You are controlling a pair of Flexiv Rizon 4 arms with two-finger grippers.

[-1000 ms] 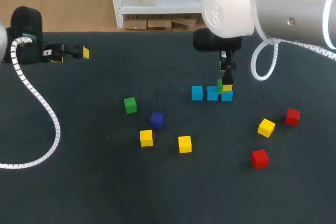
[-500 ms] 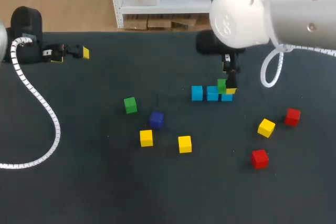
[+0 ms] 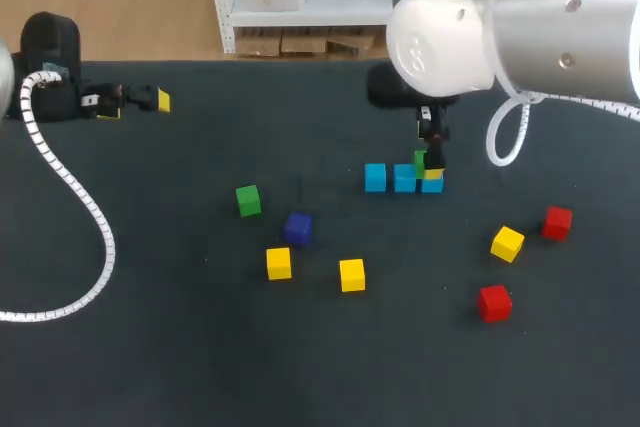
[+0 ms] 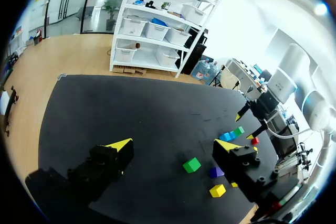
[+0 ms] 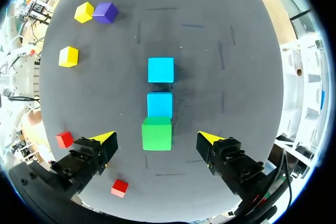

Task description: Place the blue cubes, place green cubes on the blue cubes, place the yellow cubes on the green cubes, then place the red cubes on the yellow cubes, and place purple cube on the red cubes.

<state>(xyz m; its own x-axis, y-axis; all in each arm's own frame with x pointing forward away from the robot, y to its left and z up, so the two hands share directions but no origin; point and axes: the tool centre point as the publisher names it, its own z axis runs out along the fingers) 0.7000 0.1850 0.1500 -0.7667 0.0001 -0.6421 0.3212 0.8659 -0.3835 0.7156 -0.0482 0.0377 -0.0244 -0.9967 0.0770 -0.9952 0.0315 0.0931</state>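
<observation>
**Head view.** Right gripper (image 3: 430,167) hangs low over the row of three blue cubes (image 3: 390,178) mid-table. The stacked green cube (image 3: 420,161) sits on the row's right end, right at the fingers. The loose green cube (image 3: 248,200) lies well off to the left, with the purple cube (image 3: 298,229) near it. Three yellow cubes (image 3: 352,275) and two red cubes (image 3: 494,303) are scattered in front, all apart from one another. Left gripper (image 3: 140,100) sits at the far left of the table (image 3: 200,367), away from every cube.

**Left wrist view.** Jaws are wide apart with nothing between them. There is bare table ahead, and the cubes and my other arm are in the distance.

**Right wrist view.** Jaws are wide apart. The stacked green cube (image 5: 156,133) is centred between the fingers (image 5: 102,141) and clear of both. It hides the end blue cube beneath it, and the other two blue ones run ahead in line. My read is that the first green is placed and released, and the loose one is yet to be fetched.

**Risks.**
- The fingers hover just above the cube. Any sideways drift if they dip could clip it, knock it off, or shove the blue row out of line.
- I cannot tell how squarely green sits on blue. An overhang would tilt every layer above.
- The blue cubes stand close together. Setting the next green down beside this one could nudge it if the jaws open wide.
</observation>
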